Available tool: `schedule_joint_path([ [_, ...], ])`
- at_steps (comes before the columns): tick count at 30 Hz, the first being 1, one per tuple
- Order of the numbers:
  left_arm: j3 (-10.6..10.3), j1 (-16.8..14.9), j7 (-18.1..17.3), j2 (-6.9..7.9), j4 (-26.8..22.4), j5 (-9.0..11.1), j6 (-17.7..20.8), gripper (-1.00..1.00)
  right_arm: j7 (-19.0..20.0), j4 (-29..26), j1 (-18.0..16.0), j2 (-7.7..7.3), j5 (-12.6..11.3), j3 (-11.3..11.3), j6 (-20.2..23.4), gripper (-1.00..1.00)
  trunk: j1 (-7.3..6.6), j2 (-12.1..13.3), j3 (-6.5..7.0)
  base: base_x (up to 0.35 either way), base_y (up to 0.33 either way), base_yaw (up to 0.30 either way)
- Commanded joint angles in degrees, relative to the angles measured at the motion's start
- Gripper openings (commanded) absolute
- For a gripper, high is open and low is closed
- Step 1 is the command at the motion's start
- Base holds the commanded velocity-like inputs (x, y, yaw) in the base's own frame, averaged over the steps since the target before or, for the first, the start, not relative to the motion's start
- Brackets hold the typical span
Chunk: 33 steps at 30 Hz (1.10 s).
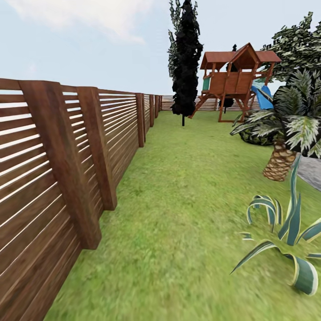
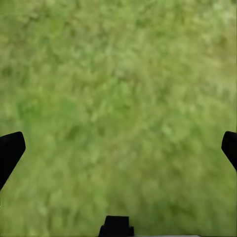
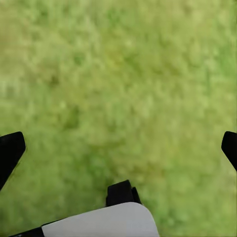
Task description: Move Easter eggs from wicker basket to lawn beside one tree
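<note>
Both hands are spread wide and empty: the left hand (image 2: 118,148) and right hand (image 3: 118,148) each hang over bare lawn (image 1: 178,214). Ahead, the grass runs between a slatted wooden fence (image 1: 67,156) and a short palm (image 1: 285,138), toward a dark cypress (image 1: 186,62) and a wooden playhouse (image 1: 236,76).

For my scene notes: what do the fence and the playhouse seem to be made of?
The fence looks like brown stained wood: horizontal slats between thick posts, with streaky grain. The playhouse seems to be reddish-brown wood too, with plank walls and beam legs; its blue slide looks like smooth plastic, though that is less sure.
</note>
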Motion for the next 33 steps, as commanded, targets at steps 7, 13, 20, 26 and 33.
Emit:
schedule_joint_path([
  [7, -1.7, 0.0, 0.4, 0.09, -0.1, -0.1, -0.1, 1.00, 0.0, 0.0, 0.0, 0.00, -0.6, 0.0, -0.1, 1.00, 0.04, 0.0, -0.04, 0.336, 0.135, 0.000],
  [13, -2.5, 0.0, 0.4, 0.10, -0.1, 0.0, 0.0, 1.00, 0.0, 0.0, 0.0, 0.00, -0.5, 0.0, -0.1, 1.00, 0.04, 0.0, -0.04, 0.336, 0.139, 0.000],
  [20, -2.5, 0.0, 0.4, 0.16, -0.1, 0.0, 0.0, 1.00, 0.0, 0.0, 0.0, 0.00, -0.6, 0.0, -0.2, 1.00, 0.04, 0.0, -0.04, 0.336, 0.131, -0.038],
  [26, -2.5, 0.0, 0.4, 0.19, -0.1, 0.0, -0.1, 1.00, 0.0, 0.0, 0.0, 0.00, -0.5, 0.0, -0.2, 1.00, 0.04, 0.0, -0.04, 0.336, 0.085, -0.145],
  [33, -2.5, 0.0, 0.4, 0.19, -0.1, -0.1, -0.1, 1.00, 0.0, 0.0, 0.0, 0.00, -0.5, 0.0, -0.1, 1.00, 0.04, 0.0, -0.04, 0.336, 0.009, -0.041],
])
